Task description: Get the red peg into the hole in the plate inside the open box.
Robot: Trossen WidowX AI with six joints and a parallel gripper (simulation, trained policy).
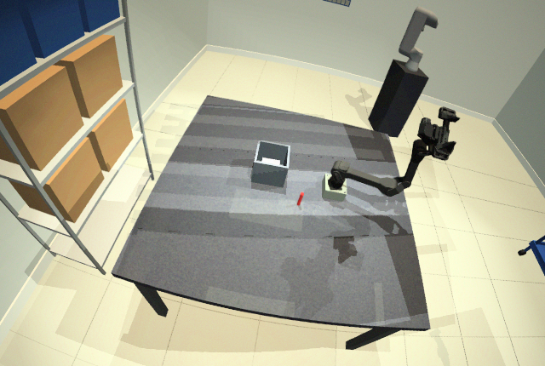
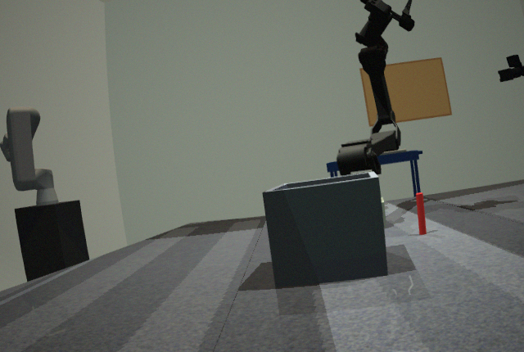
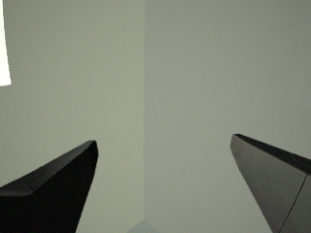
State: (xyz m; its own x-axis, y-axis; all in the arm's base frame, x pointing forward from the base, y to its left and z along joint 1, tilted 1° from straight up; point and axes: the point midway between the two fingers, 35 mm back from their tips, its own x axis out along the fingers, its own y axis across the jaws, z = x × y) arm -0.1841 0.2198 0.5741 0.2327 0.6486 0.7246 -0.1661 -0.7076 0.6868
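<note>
You're looking at the open box [image 1: 269,175] [image 2: 327,233] as our landmark, and in the exterior view its near wall hides the bottom from you, plate and hole included, while from the top a pale patch shows inside but the hole is too small to make out! Beyond the box, that same wall covers nearly all of the pale green block [image 1: 334,195] [image 2: 382,208] from you, and over in the wrist view both fingers run off the picture's lower corners!
</note>
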